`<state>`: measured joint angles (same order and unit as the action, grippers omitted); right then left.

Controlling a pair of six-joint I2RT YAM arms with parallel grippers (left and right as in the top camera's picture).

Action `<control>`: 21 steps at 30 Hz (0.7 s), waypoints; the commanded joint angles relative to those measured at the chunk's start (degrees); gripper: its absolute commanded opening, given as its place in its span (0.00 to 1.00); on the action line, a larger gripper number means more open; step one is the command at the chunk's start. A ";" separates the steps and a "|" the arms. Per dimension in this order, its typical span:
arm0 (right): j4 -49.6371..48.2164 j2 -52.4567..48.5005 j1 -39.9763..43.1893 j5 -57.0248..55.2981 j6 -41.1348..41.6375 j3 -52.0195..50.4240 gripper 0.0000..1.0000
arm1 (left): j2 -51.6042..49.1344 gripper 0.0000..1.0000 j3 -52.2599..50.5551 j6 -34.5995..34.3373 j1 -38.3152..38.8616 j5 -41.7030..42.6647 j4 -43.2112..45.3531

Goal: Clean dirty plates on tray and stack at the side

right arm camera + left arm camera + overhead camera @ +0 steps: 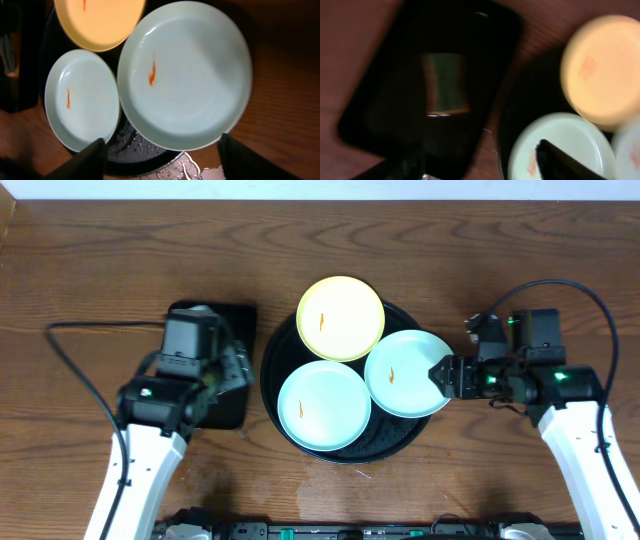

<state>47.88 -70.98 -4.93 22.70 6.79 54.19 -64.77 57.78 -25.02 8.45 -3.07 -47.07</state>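
While all three plates lie on the round black tray (272,360) at the middle of the brown wooden counter (100,260), each bears a small orange smear (391,375). The pale yellow plate (341,317) sits at the tray's far side. One mint plate (324,405) sits near left. The other mint plate (408,373) is at the right, overhanging the rim. The right gripper (438,372) hovers at that plate's outer edge, fingers spread wide. The left gripper (236,370) hangs over a black rectangular tray (243,325) just beside the round one, its fingers apart in a blurred view.
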 commanded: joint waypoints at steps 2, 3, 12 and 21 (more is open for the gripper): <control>-2.05 0.31 -3.30 -1.90 0.02 0.87 0.62 | -3.93 0.58 0.98 -5.31 -5.99 -6.03 -1.60; -2.78 0.31 -3.74 -1.88 0.07 0.87 0.58 | -5.44 0.53 0.83 -5.35 -7.10 -5.99 -1.51; -4.81 0.31 -6.12 -1.49 0.04 0.87 0.49 | -25.00 0.43 0.57 -1.64 -9.46 0.70 5.27; -4.79 0.31 -6.16 -1.46 0.07 0.87 0.49 | -38.34 0.19 0.59 0.22 -9.46 1.20 12.68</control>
<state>43.18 -70.98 -10.52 21.10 7.01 54.22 -100.18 57.84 -26.61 -0.86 -2.63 -35.31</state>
